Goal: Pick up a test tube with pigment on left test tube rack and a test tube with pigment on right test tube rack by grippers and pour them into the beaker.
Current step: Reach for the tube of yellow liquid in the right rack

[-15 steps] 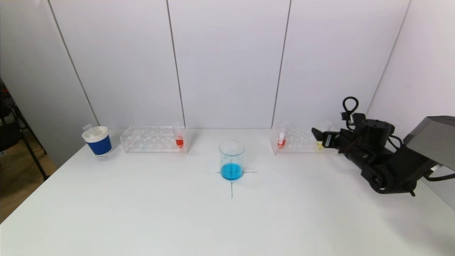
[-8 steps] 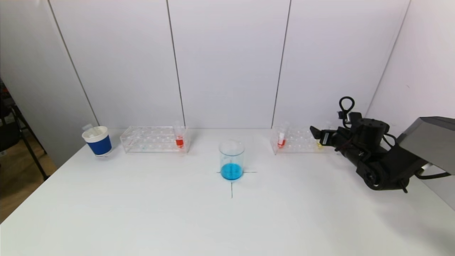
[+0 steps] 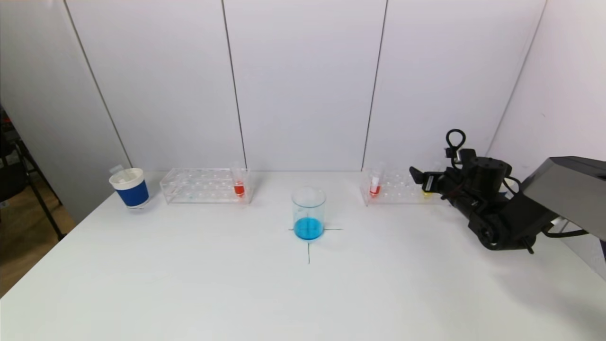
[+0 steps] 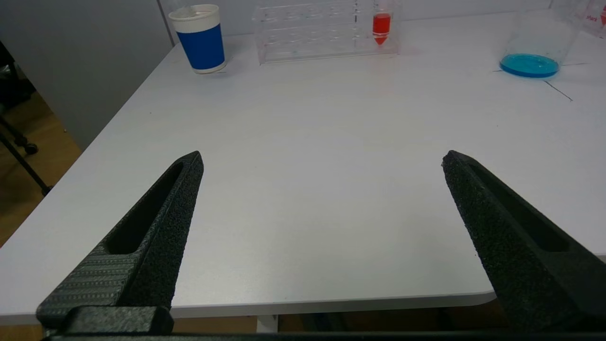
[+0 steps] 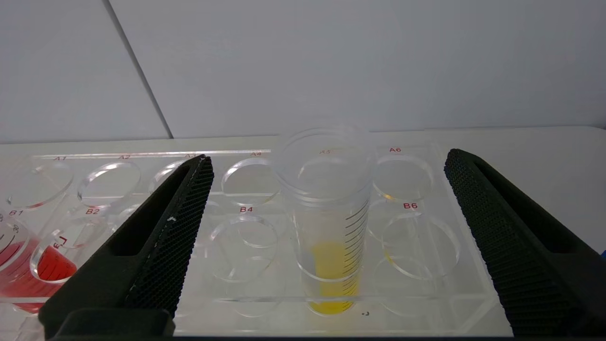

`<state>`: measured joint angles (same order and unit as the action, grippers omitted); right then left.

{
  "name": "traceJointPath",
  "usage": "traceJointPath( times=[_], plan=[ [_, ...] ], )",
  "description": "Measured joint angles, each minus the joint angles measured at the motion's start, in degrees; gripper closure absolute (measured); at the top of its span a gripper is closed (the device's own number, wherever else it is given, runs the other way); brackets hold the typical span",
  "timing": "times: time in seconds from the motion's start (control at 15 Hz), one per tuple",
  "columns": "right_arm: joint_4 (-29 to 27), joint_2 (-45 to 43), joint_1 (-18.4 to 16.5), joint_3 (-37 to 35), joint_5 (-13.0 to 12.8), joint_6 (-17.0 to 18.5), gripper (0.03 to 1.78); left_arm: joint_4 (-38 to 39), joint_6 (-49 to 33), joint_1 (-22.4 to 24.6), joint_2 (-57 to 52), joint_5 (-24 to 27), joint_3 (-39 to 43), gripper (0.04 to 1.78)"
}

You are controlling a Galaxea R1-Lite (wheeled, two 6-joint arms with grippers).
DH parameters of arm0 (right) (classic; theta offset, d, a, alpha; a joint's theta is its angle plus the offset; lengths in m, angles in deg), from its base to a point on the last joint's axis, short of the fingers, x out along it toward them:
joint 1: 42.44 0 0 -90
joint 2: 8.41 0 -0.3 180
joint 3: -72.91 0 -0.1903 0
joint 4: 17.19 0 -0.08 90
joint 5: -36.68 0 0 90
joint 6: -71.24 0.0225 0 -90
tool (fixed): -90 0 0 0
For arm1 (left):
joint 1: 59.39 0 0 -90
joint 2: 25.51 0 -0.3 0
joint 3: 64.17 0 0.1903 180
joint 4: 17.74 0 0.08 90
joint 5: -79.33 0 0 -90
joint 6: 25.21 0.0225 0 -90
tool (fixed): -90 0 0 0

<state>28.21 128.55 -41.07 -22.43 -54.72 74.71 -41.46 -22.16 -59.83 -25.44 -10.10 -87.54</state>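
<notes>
Right wrist view: right claw [image 5: 326,161] spread wide around the clear yellow-pigment test tube [image 5: 331,227]; left claw [image 4: 322,161] spread over the white table [image 4: 303,142].

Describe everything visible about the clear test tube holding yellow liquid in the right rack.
The clear plastic test tube with yellow liquid stands upright in a front-row hole of the transparent right rack. Its wide mouth is open, dark graduation lines run down its side, and pigment fills only the bottom. The open right gripper frames it without touching.
</notes>
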Motion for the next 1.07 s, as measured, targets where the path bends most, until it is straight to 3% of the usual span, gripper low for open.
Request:
traceJointPath(
  times=[1.07],
  plan=[
    [2.6,3.34,0.0,1.93,-0.17,-1.54,0.04,0.0,0.0,0.0,0.02,0.05,0.0,0.06]
  ],
)
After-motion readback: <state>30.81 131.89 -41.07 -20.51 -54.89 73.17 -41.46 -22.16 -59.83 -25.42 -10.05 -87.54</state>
